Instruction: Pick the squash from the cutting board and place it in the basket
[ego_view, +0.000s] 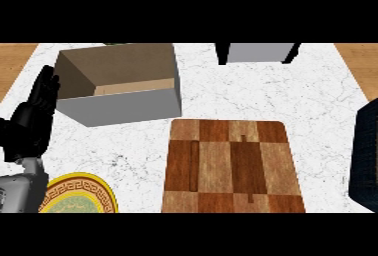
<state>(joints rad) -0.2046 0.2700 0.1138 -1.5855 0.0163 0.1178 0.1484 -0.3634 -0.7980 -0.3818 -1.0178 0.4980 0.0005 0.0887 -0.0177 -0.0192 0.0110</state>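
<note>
overhead, the marble counter (244, 90) held a wooden board (232, 166) in its lower middle, made of dark and light patches. no squash could be seen on the board or anywhere else, so where it lay could not be told.

up and to the left of the board stood the basket (122, 100), a grey box with a brown inside, tilted a little. its near corner lay just beside the board's upper left corner. what showed of its floor was bare; the front wall hid the rest.

at the lower left corner sat a yellow plate (100, 192) with a patterned brown ring and a green middle, cut by the lower edge and partly hidden by the left forearm.

the left hand (29, 125) rested at the left edge, just beside the basket's left wall, fingers straight and pointing up, released and holding nothing.

at the right edge a dark shape (367, 155) came in, well apart from the basket and near the board's right side. whether it was the right hand, and whether clenched or not, could not be told.

at the top edge stood a grey object (258, 52) with dark legs, cut off by the frame.
</note>
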